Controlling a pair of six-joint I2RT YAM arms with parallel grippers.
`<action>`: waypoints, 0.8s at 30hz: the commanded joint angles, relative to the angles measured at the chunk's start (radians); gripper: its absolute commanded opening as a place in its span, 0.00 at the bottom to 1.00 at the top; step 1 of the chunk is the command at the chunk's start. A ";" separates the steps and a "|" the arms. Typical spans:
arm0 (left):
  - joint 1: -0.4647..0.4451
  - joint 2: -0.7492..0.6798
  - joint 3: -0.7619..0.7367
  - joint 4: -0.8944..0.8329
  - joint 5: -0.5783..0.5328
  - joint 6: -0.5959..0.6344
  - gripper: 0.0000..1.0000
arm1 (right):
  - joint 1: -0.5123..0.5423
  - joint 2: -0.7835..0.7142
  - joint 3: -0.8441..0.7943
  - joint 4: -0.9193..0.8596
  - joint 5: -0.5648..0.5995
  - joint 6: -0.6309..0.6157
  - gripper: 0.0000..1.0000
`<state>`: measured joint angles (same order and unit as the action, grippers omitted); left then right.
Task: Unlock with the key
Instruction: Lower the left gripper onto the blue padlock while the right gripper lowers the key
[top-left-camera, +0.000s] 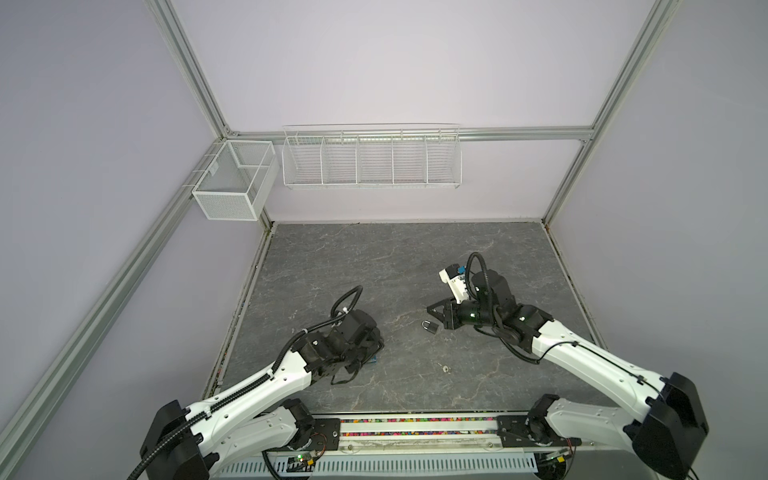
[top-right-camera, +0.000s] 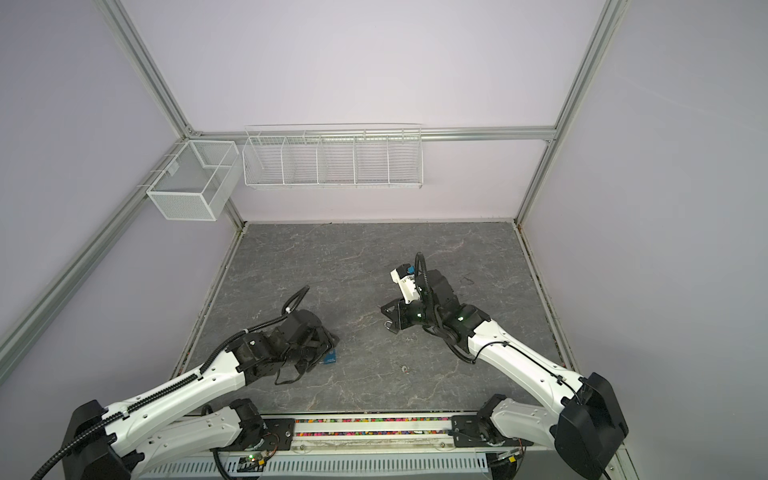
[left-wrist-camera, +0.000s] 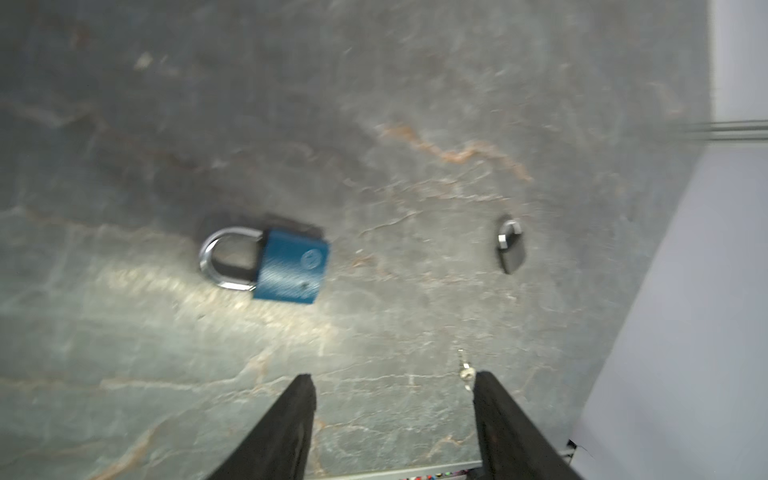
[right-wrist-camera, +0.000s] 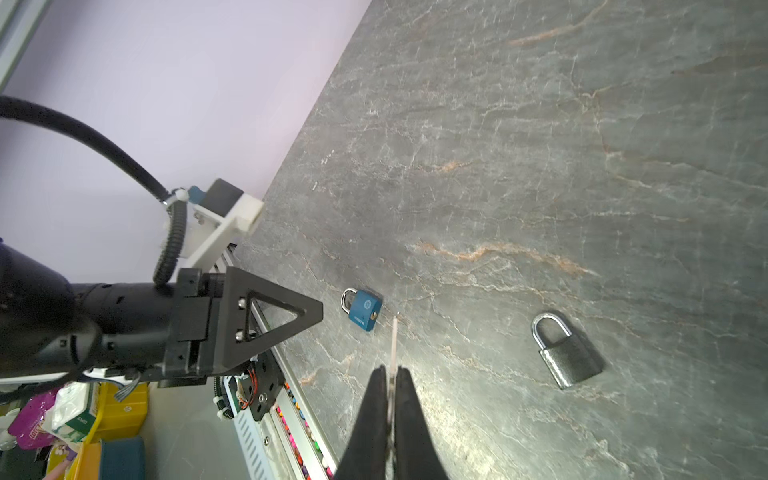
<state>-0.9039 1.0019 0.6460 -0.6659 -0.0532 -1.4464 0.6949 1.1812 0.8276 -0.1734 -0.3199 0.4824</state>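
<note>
A blue padlock (left-wrist-camera: 291, 266) with a silver shackle lies flat on the table, seen too in the right wrist view (right-wrist-camera: 363, 309). In a top view it peeks out from under my left gripper (top-left-camera: 376, 359). My left gripper (left-wrist-camera: 392, 380) hangs open just above and beside it, nothing between its fingers. A grey padlock (right-wrist-camera: 569, 357) lies near the middle of the table (top-left-camera: 431, 327). Just beyond it my right gripper (right-wrist-camera: 388, 370) is shut on a thin silver key (right-wrist-camera: 394, 338), whose blade sticks out past the fingertips.
A small silvery key-like piece (left-wrist-camera: 465, 372) lies loose on the stone-patterned table (top-left-camera: 415, 257) toward the front (top-left-camera: 446, 368). White wire baskets (top-left-camera: 372, 158) hang on the back wall. A rail (top-left-camera: 415, 428) runs along the front edge between the arm bases.
</note>
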 joint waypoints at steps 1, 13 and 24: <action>-0.026 0.019 -0.023 -0.052 -0.028 -0.198 0.62 | 0.007 0.010 -0.026 0.098 0.011 0.020 0.06; -0.033 0.196 -0.008 0.021 -0.050 -0.243 0.63 | 0.007 0.023 -0.042 0.122 0.005 0.029 0.07; 0.007 0.339 0.068 0.027 -0.122 -0.156 0.65 | 0.003 0.018 -0.040 0.108 0.028 0.024 0.07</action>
<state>-0.9154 1.3083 0.6743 -0.6331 -0.1349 -1.6226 0.6971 1.2011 0.7921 -0.0704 -0.3031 0.5087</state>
